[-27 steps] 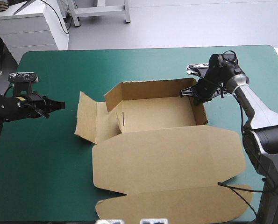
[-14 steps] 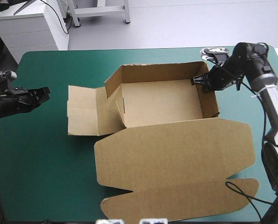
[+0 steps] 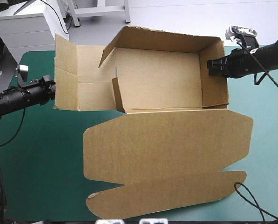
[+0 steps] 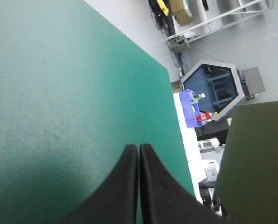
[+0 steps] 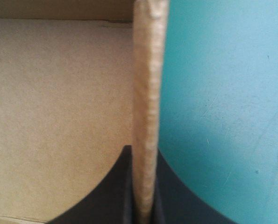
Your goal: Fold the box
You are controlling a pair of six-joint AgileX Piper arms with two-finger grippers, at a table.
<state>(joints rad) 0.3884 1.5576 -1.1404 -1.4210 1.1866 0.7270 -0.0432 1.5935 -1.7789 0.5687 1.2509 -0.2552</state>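
Note:
The brown box (image 3: pixel 157 79) is tilted up off the teal-green cover with its back and right walls raised, and its tray faces the high view. Its lid (image 3: pixel 167 144) and front flap (image 3: pixel 176 196) spread flat toward the near edge. My right gripper (image 3: pixel 217 66) is shut on the box's right wall (image 5: pixel 147 93), whose edge stands between the fingers (image 5: pixel 142 150). My left gripper (image 3: pixel 51 89) is shut with nothing in it (image 4: pixel 139 147). It sits just off the outer edge of the box's left flap (image 3: pixel 78 79), and the board (image 4: pixel 258 163) shows beside it.
Bare teal-green cover (image 3: pixel 36 154) shows left of the lid and under my left arm. A narrower strip of the cover (image 3: pixel 265 121) shows to the right of the box.
My right gripper has lifted and pulled the box up by its right wall. The left flap tilted up with the box. My left gripper drew back to the left, then came in toward the flap's edge.

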